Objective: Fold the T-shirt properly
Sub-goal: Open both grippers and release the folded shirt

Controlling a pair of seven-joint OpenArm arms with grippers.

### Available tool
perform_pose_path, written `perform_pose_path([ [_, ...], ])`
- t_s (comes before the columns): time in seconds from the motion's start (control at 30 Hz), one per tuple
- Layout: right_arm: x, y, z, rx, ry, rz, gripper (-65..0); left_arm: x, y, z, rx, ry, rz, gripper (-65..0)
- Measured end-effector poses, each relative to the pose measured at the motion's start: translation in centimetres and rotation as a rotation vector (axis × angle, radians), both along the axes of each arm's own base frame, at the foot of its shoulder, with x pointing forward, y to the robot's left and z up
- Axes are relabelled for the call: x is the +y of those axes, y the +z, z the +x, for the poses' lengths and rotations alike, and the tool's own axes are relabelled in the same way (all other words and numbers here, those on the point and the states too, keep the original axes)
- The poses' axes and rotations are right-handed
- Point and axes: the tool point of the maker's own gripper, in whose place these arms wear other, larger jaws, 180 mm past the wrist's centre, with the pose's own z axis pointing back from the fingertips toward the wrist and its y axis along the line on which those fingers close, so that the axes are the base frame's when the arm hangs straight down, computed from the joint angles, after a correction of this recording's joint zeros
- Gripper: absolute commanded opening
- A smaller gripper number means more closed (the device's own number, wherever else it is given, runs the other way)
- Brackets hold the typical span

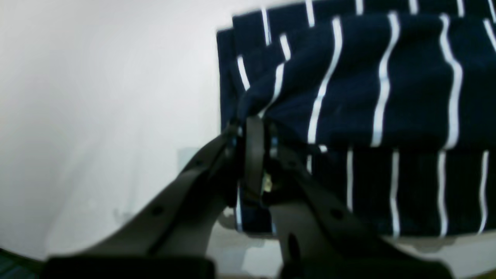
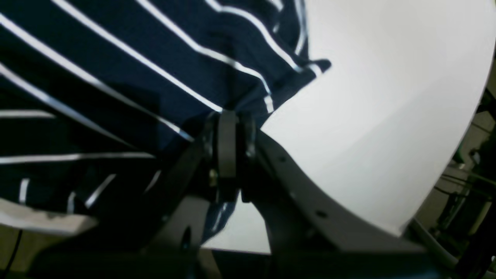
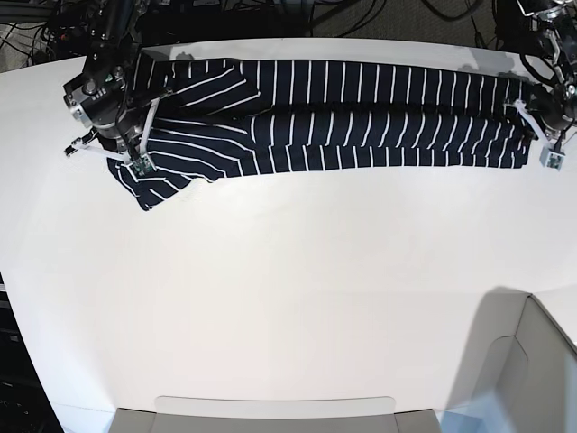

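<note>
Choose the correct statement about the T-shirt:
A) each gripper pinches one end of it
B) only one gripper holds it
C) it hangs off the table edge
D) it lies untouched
A: the left gripper and the right gripper are each shut on an end of the T-shirt.

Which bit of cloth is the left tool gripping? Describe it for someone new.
Start at the white table, far edge: the dark navy white-striped cloth T-shirt lies there as a long band. At the base view's right end, the left tool pinches its lifted corner.

T-shirt (image 3: 361, 113) spread across table's (image 3: 288, 298) far edge, arms at both ends
</note>
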Motion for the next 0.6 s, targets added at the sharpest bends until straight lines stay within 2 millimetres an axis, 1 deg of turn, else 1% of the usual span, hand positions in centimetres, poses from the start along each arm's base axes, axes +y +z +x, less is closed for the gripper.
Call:
perform_pose_path([
  [0.03, 0.3, -0.1, -0.1, -0.014, 0.012, 0.011, -65.0, 0.0, -0.1, -0.1, 0.003, 0.001, -0.001, -65.0],
  [0.13, 0.6, -0.8, -1.2, 0.004, 0.020, 0.025, -65.0, -0.2, -0.4, -0.2, 0.004, 0.012, -0.005, -65.0],
  [0.2, 0.7, -0.8, -1.2, -0.002, 0.025, 0.030, -65.0, -0.6, -0.7, -0.4, 0.006, 0.015, -0.016, -65.0],
  [0.37, 0.7, -0.9, -1.4, -0.003, 0.027, 0.032, -65.0, -0.9, -1.7, -2.0, 0.045, 0.017, -0.023, -65.0],
  [0.43, 0.7, -1.0, -1.6, 0.004, 0.027, 0.031, -65.0, -1.2, -2.0, -2.1, 0.046, 0.021, -0.031, -65.0],
  [0.47, 0.7, -1.0, -1.6, 0.004, 0.026, 0.030, -65.0, -1.3, -2.0, -2.1, 0.045, 0.022, -0.034, -63.1],
  [0.57, 0.6, -1.0, -1.5, 0.002, 0.025, 0.027, -65.0, -1.4, -2.0, -2.0, 0.043, 0.023, -0.037, -51.1],
  [0.6, 0.6, -0.9, -1.4, 0.001, 0.025, 0.027, -65.0, -1.3, -2.0, -2.2, 0.044, 0.025, -0.036, -49.2],
])
